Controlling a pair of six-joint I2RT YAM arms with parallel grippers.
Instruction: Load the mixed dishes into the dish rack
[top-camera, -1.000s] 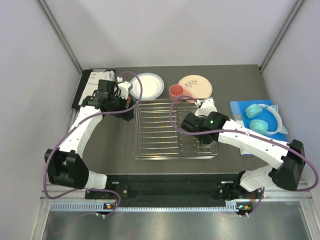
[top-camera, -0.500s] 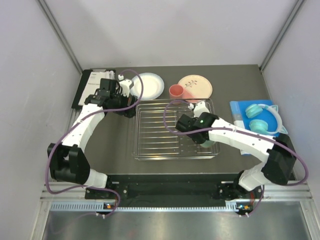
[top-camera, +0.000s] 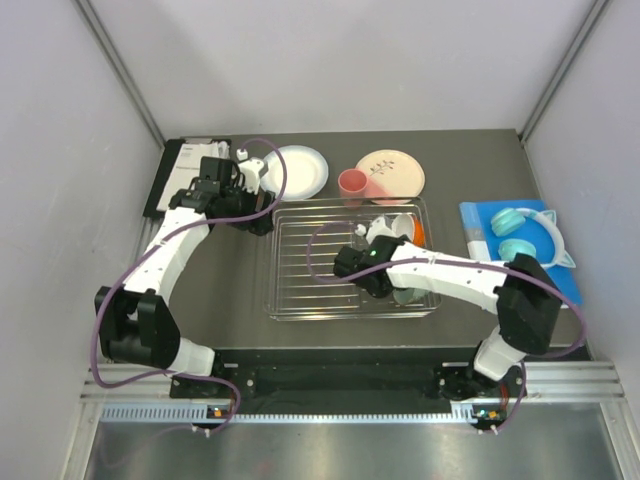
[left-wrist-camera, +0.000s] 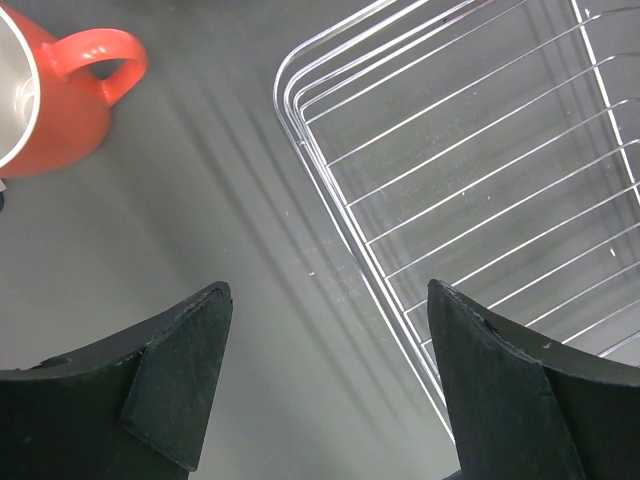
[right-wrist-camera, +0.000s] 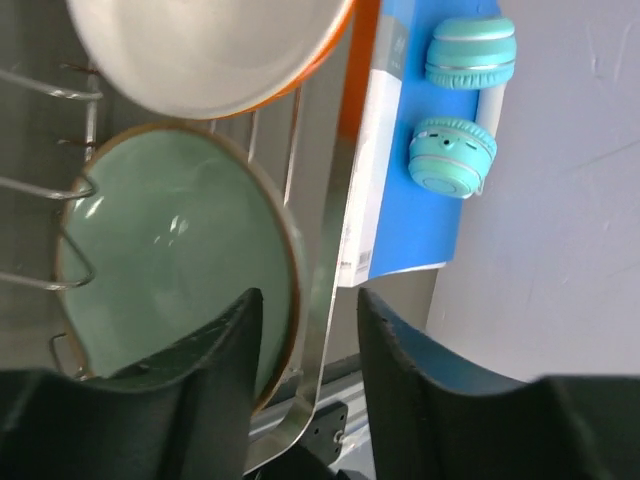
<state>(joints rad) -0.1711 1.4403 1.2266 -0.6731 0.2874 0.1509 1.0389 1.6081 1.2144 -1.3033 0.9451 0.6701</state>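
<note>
1. Top external view: the dish rack (top-camera: 320, 270) sits mid-desk. Two dishes are in its right end: a white bowl (top-camera: 405, 228), orange outside, and a mint-green bowl (top-camera: 410, 293) nearer the arms. The right fingers (top-camera: 392, 285) hang over the mint-green bowl. Beyond the rack's far side lie the blue-rimmed white plate (top-camera: 295, 170), the pink cup (top-camera: 352, 183) and the beige plate (top-camera: 392, 172). Turquoise headphones (top-camera: 525, 235) lie well off to the right.
2. Left wrist view: the left fingers (left-wrist-camera: 328, 300) are spread wide with nothing between them, over bare desk (left-wrist-camera: 200, 200) just beside the rack's corner. An orange mug (left-wrist-camera: 50, 90) stands upright nearby, apart from them, with its handle toward the rack.
3. Right wrist view: the right fingers are partly parted astride the mint-green bowl's rim. A gap shows, so they don't look to be pinching it. The bowl rests on the rack's wires just beside the white bowl.
4. I'd judge that the step in hand is setting down the mint-green bowl. Next, the right arm must lift clear without catching the rim. The left arm must centre on the mug, close, and carry it over the rack's rim.
</note>
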